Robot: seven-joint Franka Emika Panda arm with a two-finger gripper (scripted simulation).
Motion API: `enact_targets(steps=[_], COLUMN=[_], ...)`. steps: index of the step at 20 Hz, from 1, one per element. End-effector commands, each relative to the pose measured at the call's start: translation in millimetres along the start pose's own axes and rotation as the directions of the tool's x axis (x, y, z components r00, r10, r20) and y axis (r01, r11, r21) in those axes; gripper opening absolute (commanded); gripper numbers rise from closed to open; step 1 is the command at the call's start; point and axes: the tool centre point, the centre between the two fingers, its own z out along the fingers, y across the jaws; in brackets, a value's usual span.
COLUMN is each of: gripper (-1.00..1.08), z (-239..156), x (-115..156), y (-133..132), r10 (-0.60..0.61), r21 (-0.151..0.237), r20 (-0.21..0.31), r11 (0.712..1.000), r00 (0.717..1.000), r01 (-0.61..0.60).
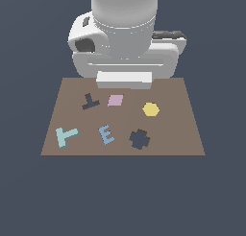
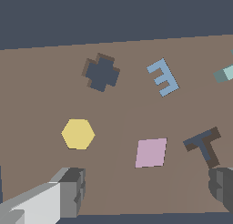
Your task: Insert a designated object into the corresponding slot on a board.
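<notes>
The wrist picture's edge cuts off most of the teal T block (image 2: 226, 73), far beyond the claw (image 2: 148, 191)

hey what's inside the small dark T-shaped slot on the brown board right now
Nothing: the small dark grey T-shaped slot in the flat brown board shows only its bare floor. The light teal T-shaped block lies apart on the board. Nothing covers the slot.

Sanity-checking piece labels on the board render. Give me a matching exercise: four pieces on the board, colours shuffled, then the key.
Column 1:
1. T-shaped block
2. E-shaped piece
3. hexagon
4. diamond tile

Column 2:
A. yellow
B. pink
C. light teal
D. blue

Pairs: 1-C, 2-D, 3-A, 4-B. All four lie on the brown board.
</notes>
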Motion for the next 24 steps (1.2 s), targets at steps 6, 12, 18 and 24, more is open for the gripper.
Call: enact_targets(steps=[6, 12, 18, 24], gripper=[1.0, 1.0, 1.0, 1.0], z=[2, 11, 27, 48], x=[1, 7, 18, 38], y=[4, 21, 51, 89], r10=[-0.01, -0.051, -0.123, -0.218], r21=[-0.001, -0.004, -0.009, -0.017], r20=[0.0, -0.001, -0.002, -0.004], r11=[1.0, 0.999, 0.992, 0.976], r00=[1.0, 0.999, 0.992, 0.976], r01=[0.01, 0.051, 0.123, 0.218])
